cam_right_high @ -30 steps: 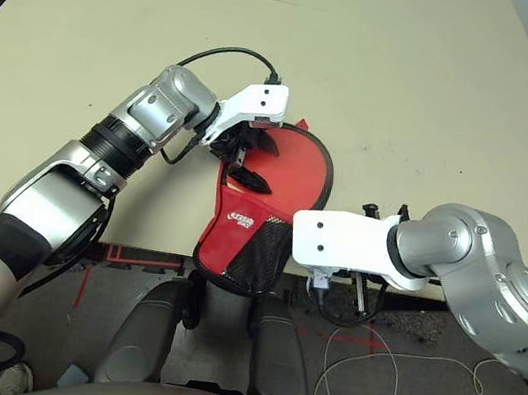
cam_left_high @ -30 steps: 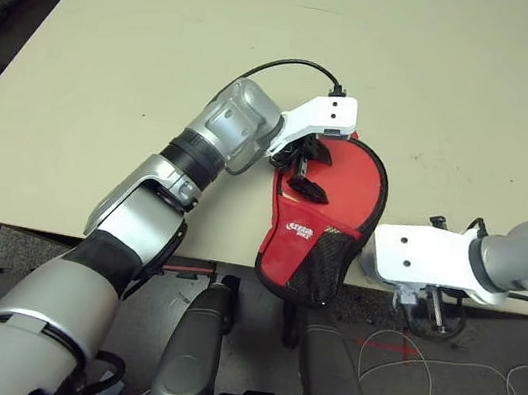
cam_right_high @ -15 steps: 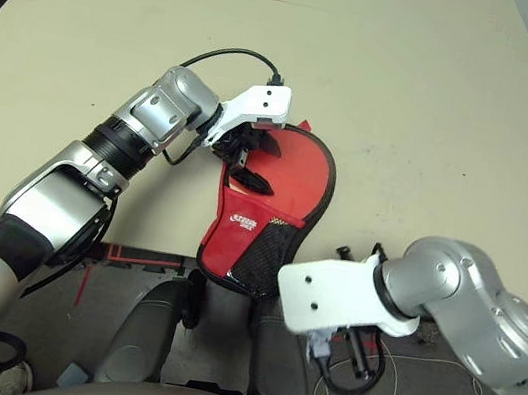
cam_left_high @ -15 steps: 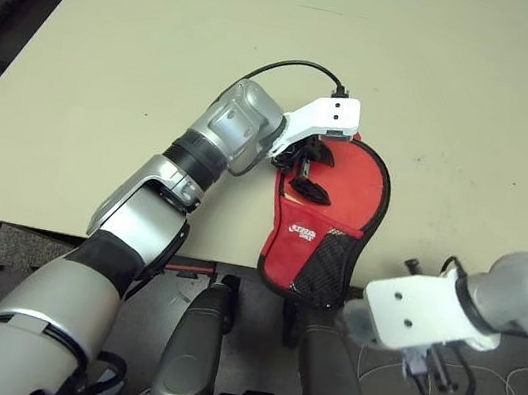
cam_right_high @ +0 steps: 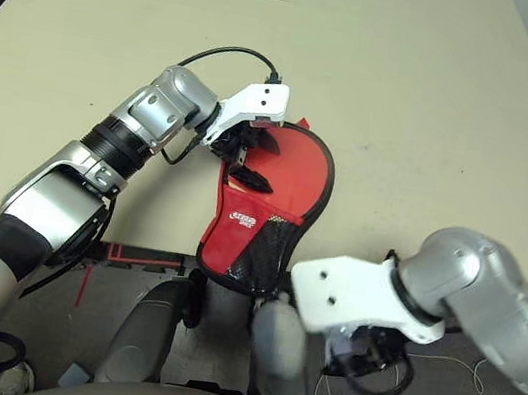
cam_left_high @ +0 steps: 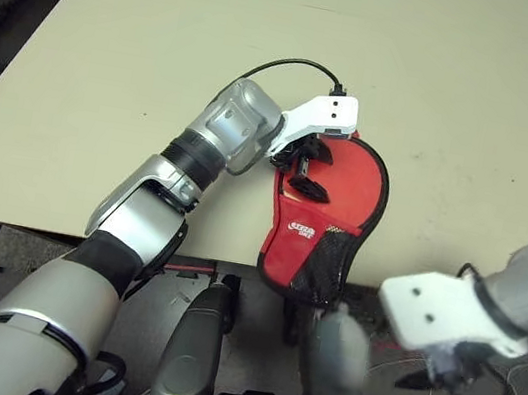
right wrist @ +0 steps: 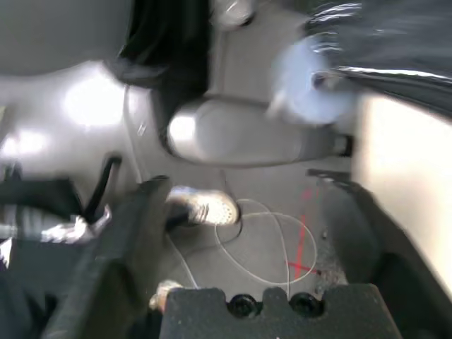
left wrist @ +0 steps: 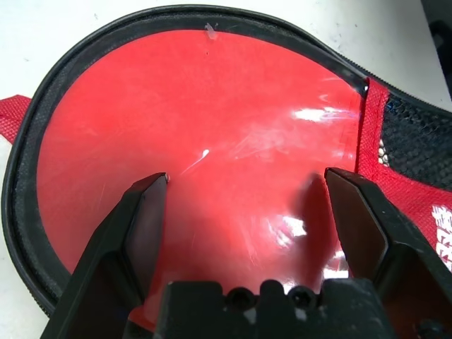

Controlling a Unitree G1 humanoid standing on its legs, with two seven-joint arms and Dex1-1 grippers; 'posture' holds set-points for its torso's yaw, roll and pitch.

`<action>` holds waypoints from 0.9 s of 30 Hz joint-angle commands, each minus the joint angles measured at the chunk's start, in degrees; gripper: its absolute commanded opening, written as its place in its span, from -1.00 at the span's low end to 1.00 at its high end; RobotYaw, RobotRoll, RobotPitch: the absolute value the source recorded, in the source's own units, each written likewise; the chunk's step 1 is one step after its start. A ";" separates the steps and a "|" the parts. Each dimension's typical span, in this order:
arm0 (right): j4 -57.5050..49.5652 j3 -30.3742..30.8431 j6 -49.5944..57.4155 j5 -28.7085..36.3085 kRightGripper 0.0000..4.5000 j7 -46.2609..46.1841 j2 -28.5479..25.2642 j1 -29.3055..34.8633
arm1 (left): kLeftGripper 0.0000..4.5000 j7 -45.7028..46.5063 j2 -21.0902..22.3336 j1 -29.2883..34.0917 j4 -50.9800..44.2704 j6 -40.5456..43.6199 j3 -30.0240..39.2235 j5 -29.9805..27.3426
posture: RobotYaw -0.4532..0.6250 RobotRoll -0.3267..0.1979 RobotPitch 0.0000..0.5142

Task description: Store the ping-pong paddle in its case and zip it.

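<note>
Head views: the case (cam_left_high: 326, 223), red fabric with a black zipper edge, a black mesh pocket and a white logo, lies at centre frame on the table (cam_left_high: 147, 46), its narrow end hanging over the near table edge. The left gripper (cam_left_high: 301, 168) sits on the case's round upper part, jaws apart and closed on nothing. The right gripper (cam_right_high: 365, 351) hangs at lower right, off the table and well apart from the case, blurred. Left wrist view: the two black fingers (left wrist: 123, 233) stand wide apart over a glossy red round face ringed by the black zipper edge; whether this is the paddle's rubber under a clear panel cannot be told. The mesh and part of the logo show at the right edge. Right wrist view: the right jaws stand wide apart over floor and cables, gripping nothing. Step in hand, by judgement: letting go of the case after zipping. Next move calls for both grippers drawing back from the case.
</note>
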 commanded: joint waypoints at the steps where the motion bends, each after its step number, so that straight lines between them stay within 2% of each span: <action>1: 11.21 0.15 3.86 -0.92 0.99 -2.58 3.56 -8.01 | 1.00 1.57 0.68 3.90 1.80 3.53 -1.98 2.19 | -0.27 0.25 0.14; 3: 21.54 -0.09 5.53 -6.44 0.99 -13.73 10.41 -13.56 | 1.00 4.19 0.48 4.24 0.88 4.49 0.50 1.01 | -0.26 0.25 0.13; 6: 30.59 -2.12 5.27 -11.73 0.99 -26.21 18.17 -16.63 | 1.00 8.31 -0.29 4.38 0.57 5.03 4.25 -0.31 | -0.26 0.25 0.13; 9: 36.11 -8.00 5.78 -13.83 0.99 -38.58 26.12 -16.81 | 1.00 13.04 -1.15 4.37 0.97 5.23 8.43 -2.00 | -0.24 0.25 0.13; 13: 37.39 -16.17 -1.17 -17.86 0.99 -57.28 36.81 -12.68 | 1.00 23.76 -2.16 4.04 4.03 0.69 15.68 -3.72 | -0.22 0.25 0.15; 16: 38.17 -19.38 -6.03 -21.35 0.99 -67.77 41.27 -11.62 | 1.00 30.71 -2.70 3.16 7.01 -3.61 20.21 -4.98 | -0.22 0.25 0.16; 20: 39.69 -21.25 -11.95 -24.26 0.99 -76.35 44.20 -10.03 | 1.00 39.44 -2.61 1.98 11.27 -8.13 26.39 -7.22 | -0.21 0.25 0.17; 27: 42.66 -23.54 -18.30 -25.93 0.99 -81.80 44.43 -7.55 | 1.00 49.38 1.53 4.00 12.89 -16.82 34.01 -9.43 | -0.21 0.25 0.25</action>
